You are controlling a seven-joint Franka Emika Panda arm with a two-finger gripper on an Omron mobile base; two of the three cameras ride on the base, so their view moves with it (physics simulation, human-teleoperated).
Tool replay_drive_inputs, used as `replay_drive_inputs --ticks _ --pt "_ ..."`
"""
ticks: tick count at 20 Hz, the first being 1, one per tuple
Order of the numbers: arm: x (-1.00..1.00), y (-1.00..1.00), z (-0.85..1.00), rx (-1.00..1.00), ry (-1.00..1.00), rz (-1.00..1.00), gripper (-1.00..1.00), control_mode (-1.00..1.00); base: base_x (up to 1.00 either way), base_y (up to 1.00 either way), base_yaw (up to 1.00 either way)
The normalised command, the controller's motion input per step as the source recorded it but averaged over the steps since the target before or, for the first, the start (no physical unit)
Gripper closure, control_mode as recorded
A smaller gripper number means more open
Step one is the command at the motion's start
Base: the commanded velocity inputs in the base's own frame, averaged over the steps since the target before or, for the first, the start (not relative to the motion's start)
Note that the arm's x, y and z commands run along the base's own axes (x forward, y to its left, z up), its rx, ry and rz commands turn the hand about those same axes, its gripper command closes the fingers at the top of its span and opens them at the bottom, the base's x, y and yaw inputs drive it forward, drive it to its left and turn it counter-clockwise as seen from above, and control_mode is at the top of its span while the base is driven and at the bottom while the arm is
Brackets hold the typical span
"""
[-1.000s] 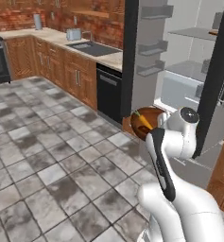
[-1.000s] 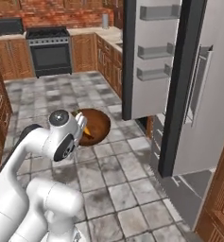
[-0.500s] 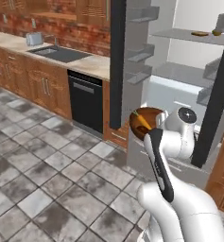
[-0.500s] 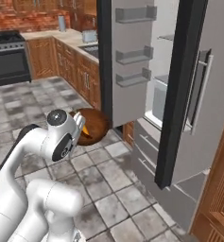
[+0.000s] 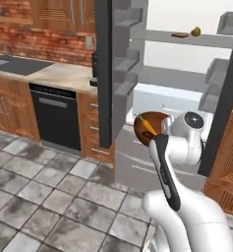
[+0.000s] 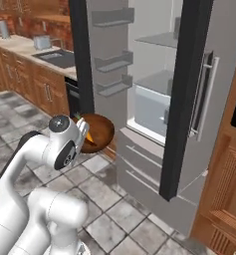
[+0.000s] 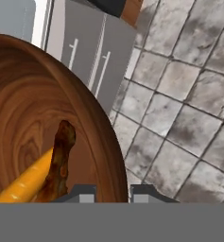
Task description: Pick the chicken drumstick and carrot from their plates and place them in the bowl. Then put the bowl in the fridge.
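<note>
Both foods sit in the bowl (image 7: 42, 118), and your gripper (image 7: 112, 193) stays pinched on its rim to carry it toward the open fridge (image 6: 154, 99).

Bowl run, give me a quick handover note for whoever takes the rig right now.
Claw: shut on the bowl's rim, holding it up in front of the open fridge.
Things: carrot and drumstick are both inside the bowl.
Done: both foods loaded, bowl lifted and brought to the fridge.
Left: set the bowl on a fridge shelf, then release.
</note>
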Motion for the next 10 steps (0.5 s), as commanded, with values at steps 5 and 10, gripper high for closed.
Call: replay_drive_inputs --ticks 5,10 --pt "0.00 0.00 0.00 0.00 0.00 0.00 1.00 1.00 0.59 0.32 -0.46" --pt "0.00 0.00 0.00 0.00 0.00 0.00 1.00 1.00 0.57 0.32 -0.48"
